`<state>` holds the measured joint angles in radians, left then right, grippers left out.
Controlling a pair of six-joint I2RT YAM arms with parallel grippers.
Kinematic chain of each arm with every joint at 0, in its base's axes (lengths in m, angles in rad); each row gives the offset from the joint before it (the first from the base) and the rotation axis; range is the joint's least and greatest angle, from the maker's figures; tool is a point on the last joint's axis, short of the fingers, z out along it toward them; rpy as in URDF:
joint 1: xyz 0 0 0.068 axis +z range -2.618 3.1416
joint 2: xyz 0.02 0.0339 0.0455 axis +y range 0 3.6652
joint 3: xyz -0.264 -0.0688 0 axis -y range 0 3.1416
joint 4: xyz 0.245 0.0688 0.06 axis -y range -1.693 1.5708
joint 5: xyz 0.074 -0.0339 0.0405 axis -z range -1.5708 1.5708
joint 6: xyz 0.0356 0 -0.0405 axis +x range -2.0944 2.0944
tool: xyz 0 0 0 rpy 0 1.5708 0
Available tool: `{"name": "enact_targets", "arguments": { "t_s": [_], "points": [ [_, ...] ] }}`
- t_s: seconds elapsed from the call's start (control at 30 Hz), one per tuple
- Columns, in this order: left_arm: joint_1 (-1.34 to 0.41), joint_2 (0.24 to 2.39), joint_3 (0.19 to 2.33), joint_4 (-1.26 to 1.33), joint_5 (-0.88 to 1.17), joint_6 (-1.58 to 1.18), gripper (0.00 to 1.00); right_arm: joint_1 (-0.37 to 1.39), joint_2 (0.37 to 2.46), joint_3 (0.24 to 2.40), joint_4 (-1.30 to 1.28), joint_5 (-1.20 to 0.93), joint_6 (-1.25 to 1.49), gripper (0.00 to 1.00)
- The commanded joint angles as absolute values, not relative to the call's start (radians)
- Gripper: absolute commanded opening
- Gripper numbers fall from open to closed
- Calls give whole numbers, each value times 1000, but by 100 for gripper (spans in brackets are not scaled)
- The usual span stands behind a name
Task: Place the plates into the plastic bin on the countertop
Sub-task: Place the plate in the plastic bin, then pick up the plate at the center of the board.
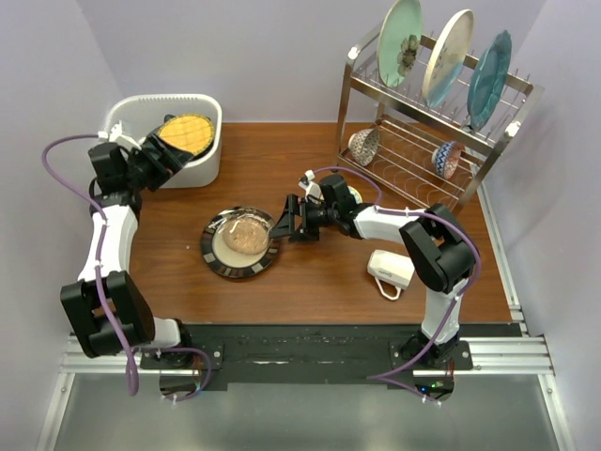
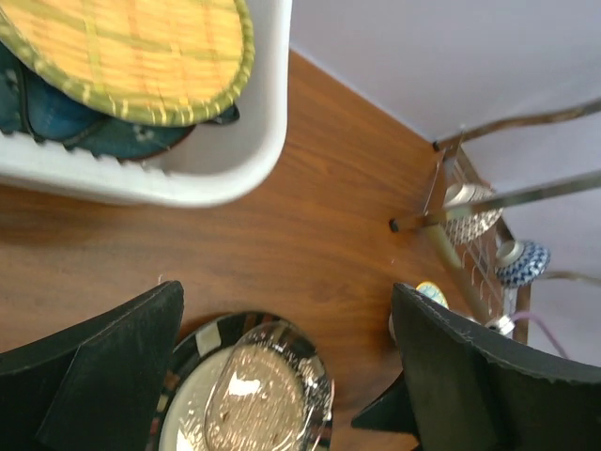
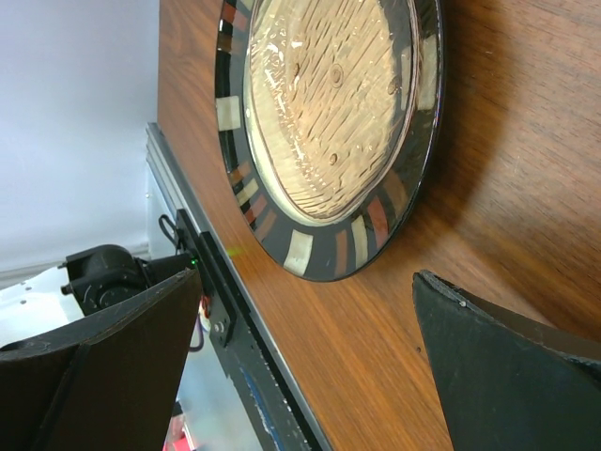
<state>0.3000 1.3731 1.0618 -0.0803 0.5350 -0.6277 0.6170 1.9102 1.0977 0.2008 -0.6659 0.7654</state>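
Worktop (image 1: pixel 319 282): reddish-brown wood grain, carrying all items below. Plastic bin (image 1: pixel 208 162), white, rounded corners, at the far left corner; it holds a yellow woven plate (image 1: pixel 185 132) with a green-yellow edge, lying tilted on top of a dark teal plate (image 2: pixel 56 117). Left tool (image 1: pixel 178 155): at the bin's near wall, fingers spread wide with nothing between them; its wrist view shows the bin's rim (image 2: pixel 235 169) above the fingers. Black-rimmed plate (image 1: pixel 218 261), rim set with cream and rust-coloured blocks, flat on the worktop near the centre, well apart from the bin; a translucent amber plate (image 1: pixel 246 235) with a ribbed, dimpled surface lies inside it. Right tool (image 1: pixel 279 225): low at this stack's right edge, fingers wide apart and gripping nothing. Wire dish rack (image 1: pixel 507 136), steel, two tiers, far right corner: on the top tier, three plates on edge, namely a pale green floral plate (image 1: pixel 401 42), a cream plate (image 1: pixel 446 58) and a teal-blue plate (image 1: pixel 488 80); on the lower tier, two patterned bowls (image 1: pixel 364 146) (image 1: pixel 447 158). White mug (image 1: pixel 390 268) on the worktop beside the right arm.
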Motion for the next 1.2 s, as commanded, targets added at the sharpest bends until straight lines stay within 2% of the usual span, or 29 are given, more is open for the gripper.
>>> {"name": "enact_targets", "arguments": {
  "t_s": [0.0, 0.4, 0.63, 1.17],
  "points": [
    [253, 1298, 999, -113, 548, -548, 95, 624, 1890, 1132, 215, -663, 756, 98],
    [170, 1282, 769, -179, 534, -500, 93, 630, 1894, 1132, 209, -663, 753, 99],
    [132, 1328, 724, -173, 526, -491, 90, 640, 1904, 1135, 212, -672, 753, 99],
    [20, 1488, 715, -141, 445, -486, 73, 644, 1902, 1132, 212, -675, 756, 98]
  ]
}}
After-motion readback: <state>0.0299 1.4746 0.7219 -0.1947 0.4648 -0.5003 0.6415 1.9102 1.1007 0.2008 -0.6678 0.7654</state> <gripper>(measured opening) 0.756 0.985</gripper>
